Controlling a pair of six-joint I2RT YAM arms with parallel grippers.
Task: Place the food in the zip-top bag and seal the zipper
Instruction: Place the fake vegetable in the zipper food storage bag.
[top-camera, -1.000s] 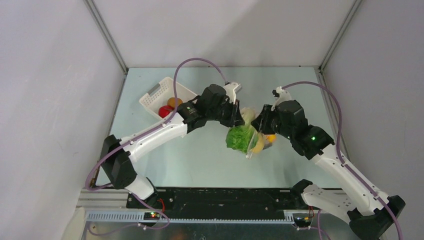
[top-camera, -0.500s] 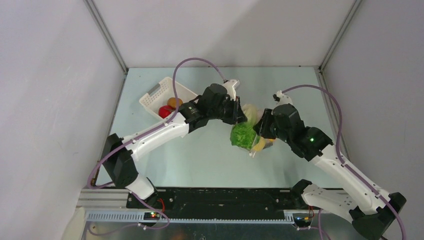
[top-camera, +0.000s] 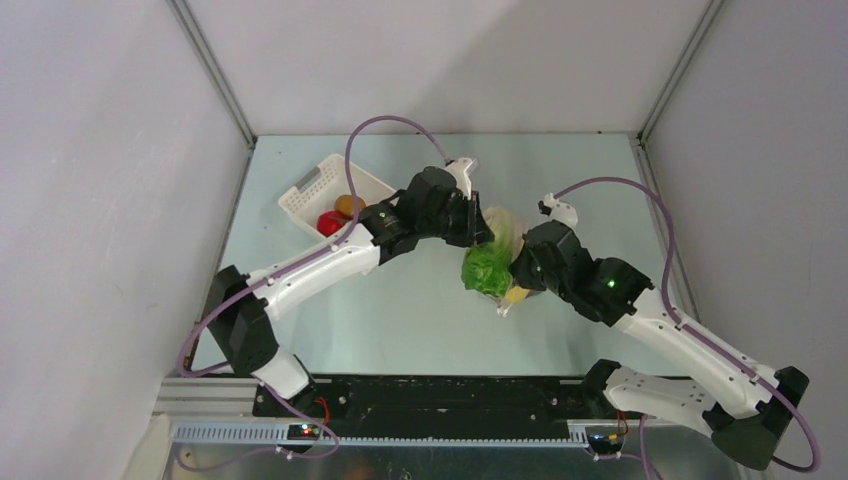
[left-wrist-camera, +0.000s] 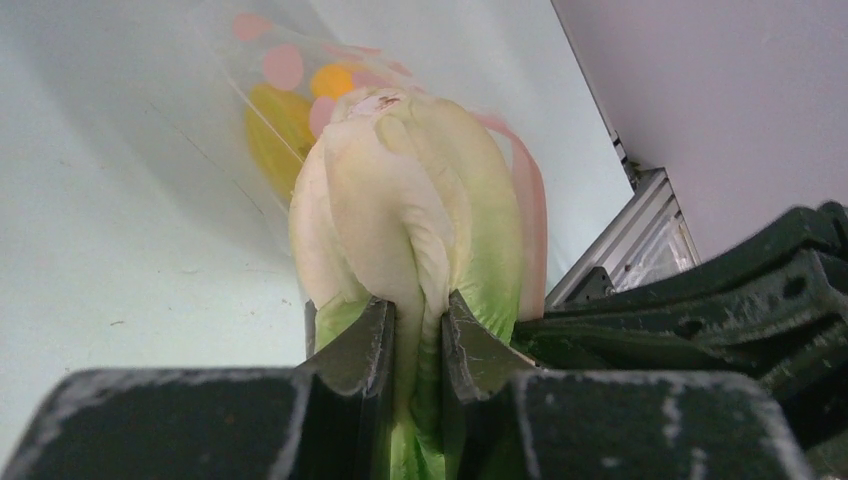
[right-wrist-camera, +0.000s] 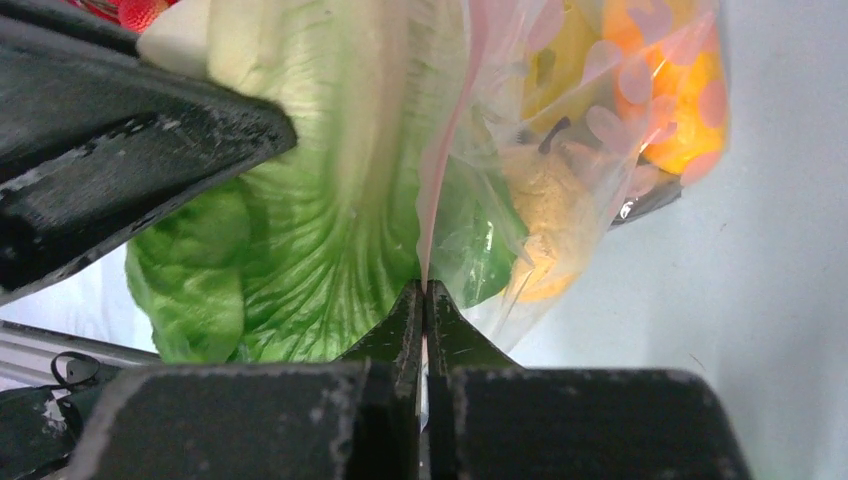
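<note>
Nearest the arm bases, the right gripper (right-wrist-camera: 425, 305) was clenched, its two fingers pressed flat together on the edge of the zip-top bag (right-wrist-camera: 590, 150) at one end of the zipper (right-wrist-camera: 447, 140). From that pinch the pink strip ran straight away from the fingers, so the bag's open edge had its long axis in line with the gripper. To the right of the strip, behind the dotted plastic, sat a yellow piece (right-wrist-camera: 545, 215) and, farther off, an orange piece (right-wrist-camera: 675, 110). Whether the bag touched the table (top-camera: 400, 320) could not be told.

Just beside the strip on its other side lay the lettuce (right-wrist-camera: 300, 200), touching the plastic. Seen from above, its long axis ran roughly near to far, with the frilly green end toward the arm bases and the pale stalk end away from them. Whether any of it was inside the bag's mouth could not be told.

Beyond it, the left gripper (left-wrist-camera: 415, 335) was grasping the lettuce, a fold of leaf squeezed between its fingertips. In its own camera the pale end pointed on past the fingertips toward the bag.

Farthest off, well apart at the far left of the table, the white basket (top-camera: 310, 187) held a red piece (top-camera: 328, 222) and an orange fruit (top-camera: 349, 204).
</note>
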